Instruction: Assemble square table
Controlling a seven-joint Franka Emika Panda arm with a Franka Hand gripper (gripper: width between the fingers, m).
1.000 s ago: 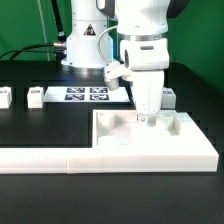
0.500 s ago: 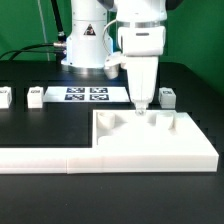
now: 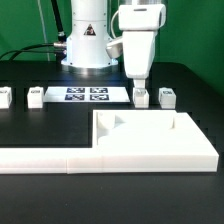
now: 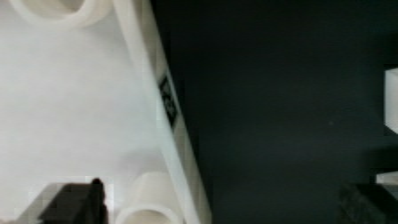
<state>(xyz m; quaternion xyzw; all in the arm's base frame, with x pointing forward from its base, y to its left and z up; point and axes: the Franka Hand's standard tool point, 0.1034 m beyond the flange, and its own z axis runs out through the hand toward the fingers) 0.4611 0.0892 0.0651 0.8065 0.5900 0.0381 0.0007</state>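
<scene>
Bright, even lighting (wrist view soft, blurred).

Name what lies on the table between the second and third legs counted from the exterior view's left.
The marker board lies flat between the second leg and the third leg; only the exterior view shows this.

Smooth matt black tabletop [image 3: 145, 132]

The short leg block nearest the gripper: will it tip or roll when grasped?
The leg block looks squat and flat-sided, so it probably slides rather than rolls or tips. Its hard-looking white plastic seems rigid, possibly slick in the gripper.
</scene>
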